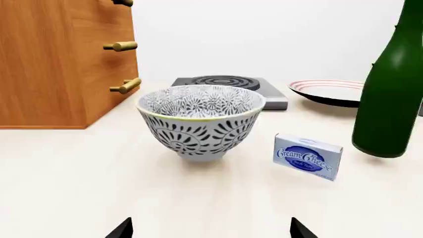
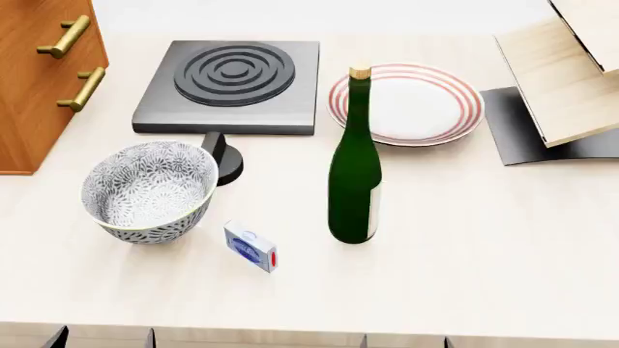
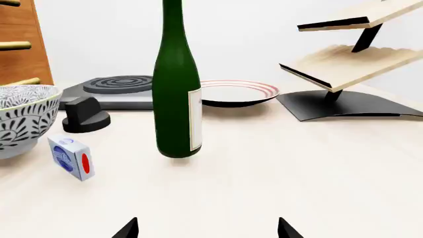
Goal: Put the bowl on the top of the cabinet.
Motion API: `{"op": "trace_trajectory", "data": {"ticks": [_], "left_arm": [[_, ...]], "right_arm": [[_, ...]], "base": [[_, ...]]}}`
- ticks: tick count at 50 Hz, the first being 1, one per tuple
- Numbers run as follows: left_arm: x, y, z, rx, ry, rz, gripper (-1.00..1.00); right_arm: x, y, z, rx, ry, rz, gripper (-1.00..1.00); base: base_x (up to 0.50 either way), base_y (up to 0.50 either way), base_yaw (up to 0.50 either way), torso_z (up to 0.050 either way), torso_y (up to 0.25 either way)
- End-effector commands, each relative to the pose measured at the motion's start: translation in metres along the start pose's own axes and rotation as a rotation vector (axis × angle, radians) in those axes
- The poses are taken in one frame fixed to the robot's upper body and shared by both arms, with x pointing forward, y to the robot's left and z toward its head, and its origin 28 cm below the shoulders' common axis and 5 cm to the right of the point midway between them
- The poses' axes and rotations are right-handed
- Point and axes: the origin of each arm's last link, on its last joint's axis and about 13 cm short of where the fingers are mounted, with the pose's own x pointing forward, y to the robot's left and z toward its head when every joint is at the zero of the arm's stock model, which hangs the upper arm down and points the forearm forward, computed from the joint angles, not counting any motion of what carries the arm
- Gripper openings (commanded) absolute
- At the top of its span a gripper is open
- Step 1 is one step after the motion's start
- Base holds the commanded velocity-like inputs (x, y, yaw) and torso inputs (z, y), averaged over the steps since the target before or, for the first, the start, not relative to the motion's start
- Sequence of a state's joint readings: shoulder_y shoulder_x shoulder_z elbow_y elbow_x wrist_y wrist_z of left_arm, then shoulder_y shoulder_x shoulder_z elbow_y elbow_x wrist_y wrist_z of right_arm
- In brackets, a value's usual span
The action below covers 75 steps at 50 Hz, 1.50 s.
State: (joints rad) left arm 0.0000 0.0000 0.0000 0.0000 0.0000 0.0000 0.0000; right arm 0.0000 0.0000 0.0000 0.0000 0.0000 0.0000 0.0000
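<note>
The left gripper (image 1: 207,229) is seen only as two dark fingertips at the edge of its wrist view, set wide apart with nothing between them; the right gripper (image 3: 206,228) shows the same way — wide and empty.

Straight ahead of the left jaws, well apart from them, the deep round white bowl with the grey-black leaf pattern and pale yellow-green rim (image 1: 201,119) stands upright on the pale tabletop (image 2: 464,239). A small blue-and-white cream cheese box (image 1: 308,155) lies just beside it, and a tall dark green glass bottle (image 1: 391,84) stands farther off on that side. A black knob (image 2: 223,156) sits close behind the bowl in the head view, before the dark grey hob with concentric rings (image 2: 232,83).

The step in hand is judged to be the reach for the bowl, best done by the left arm. The rim is best taken on the near wall, one finger inside and one outside, so the box is not nudged. The tall orange-brown wooden cabinet with brass bar handles (image 1: 63,59) stands near the bowl on the other side; its top is out of view, so a high lift is needed and the handles should be cleared.
</note>
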Motion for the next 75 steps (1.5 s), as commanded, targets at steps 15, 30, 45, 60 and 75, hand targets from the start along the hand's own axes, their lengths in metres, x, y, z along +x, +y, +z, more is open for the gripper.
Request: {"op": "trace_trajectory", "data": {"ticks": [15,30,45,60,75], "left_arm": [[0.002,0.001,0.007,0.020,-0.014,0.023,1.00],[0.016,-0.006,0.061,0.074,-0.104,0.036,1.00],[0.023,-0.010,0.079,0.086,-0.140,0.034,1.00],[0.023,-0.008,0.077,0.081,-0.139,0.037,1.00],[0.025,-0.009,0.075,0.092,-0.138,0.046,1.00]], "right_arm": [[0.002,-0.001,0.002,-0.009,0.026,-0.030,1.00],[0.004,-0.006,0.074,-0.017,-0.100,-0.043,1.00],[0.011,-0.008,0.079,-0.010,-0.130,-0.036,1.00],[0.012,-0.008,0.077,-0.008,-0.138,-0.029,1.00],[0.013,-0.009,0.074,-0.013,-0.137,-0.046,1.00]], "base": [[0.00,0.00,0.00,0.000,0.000],[0.00,0.00,0.00,0.000,0.000],[0.00,0.00,0.00,0.000,0.000],[0.00,0.26,0.00,0.000,0.000],[0.00,0.28,0.00,0.000,0.000]]}}
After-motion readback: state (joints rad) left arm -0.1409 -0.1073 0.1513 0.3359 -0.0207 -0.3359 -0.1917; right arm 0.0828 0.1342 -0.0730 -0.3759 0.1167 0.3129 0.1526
